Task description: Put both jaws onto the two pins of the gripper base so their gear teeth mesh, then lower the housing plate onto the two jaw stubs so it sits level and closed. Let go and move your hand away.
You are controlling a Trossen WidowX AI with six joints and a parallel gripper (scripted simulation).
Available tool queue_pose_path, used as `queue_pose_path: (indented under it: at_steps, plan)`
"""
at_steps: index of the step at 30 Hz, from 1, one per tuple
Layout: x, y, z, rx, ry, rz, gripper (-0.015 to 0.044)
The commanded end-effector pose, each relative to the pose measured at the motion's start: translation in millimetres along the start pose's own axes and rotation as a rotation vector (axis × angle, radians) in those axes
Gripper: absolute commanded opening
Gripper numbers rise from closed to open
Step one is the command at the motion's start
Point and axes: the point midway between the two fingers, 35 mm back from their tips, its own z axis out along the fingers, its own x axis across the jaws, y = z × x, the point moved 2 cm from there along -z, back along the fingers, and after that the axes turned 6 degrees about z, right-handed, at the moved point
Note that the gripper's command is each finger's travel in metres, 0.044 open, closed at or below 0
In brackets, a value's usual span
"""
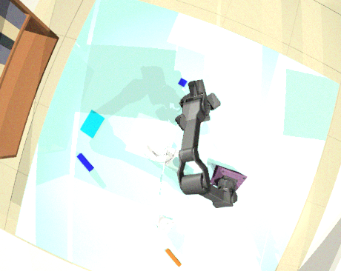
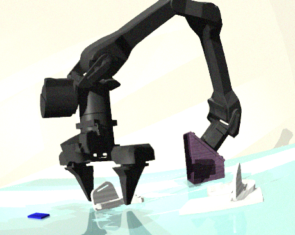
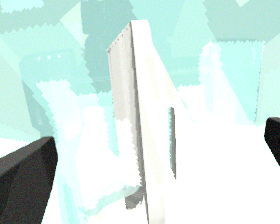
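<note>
My gripper point(image 2: 108, 202) point(image 3: 164, 138) is open and low, pointing down. A white plate-like part, seemingly a jaw point(image 2: 104, 194) point(image 3: 150, 100), stands on edge between the spread fingers, touching neither in the wrist view. In the top view the arm largely hides it. To the right in the exterior view lies a flat white piece, seemingly the gripper base point(image 2: 212, 206) point(image 1: 168, 155), with a pointed grey-white part point(image 2: 238, 184) upright on it. Whether gear teeth mesh cannot be told. Another pale part point(image 1: 164, 222) lies farther off, too washed out to identify.
A purple block point(image 1: 230, 174) point(image 2: 204, 160) stands at the arm's foot. A small blue square point(image 1: 182, 82) point(image 2: 38, 216) lies near the gripper. A cyan square point(image 1: 92, 124), blue bar point(image 1: 85, 162) and orange bar point(image 1: 173, 257) lie farther away. A brown shelf point(image 1: 27, 67) stands at upper left.
</note>
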Motion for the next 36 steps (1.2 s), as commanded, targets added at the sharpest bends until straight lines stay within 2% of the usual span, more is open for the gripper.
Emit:
queue_pose_path:
  at_steps: [1,20,31,36]
  plan:
    - [-0.3,-0.6,2.0,0.003,0.005,0.009,0.044]
    - [-0.3,-0.6,3.5,0.003,0.005,0.009,0.044]
    - [-0.1,-0.1,1.9,0.001,0.0,0.001,0.0151]
    - [-0.1,-0.1,1.9,0.001,0.0,0.001,0.0134]
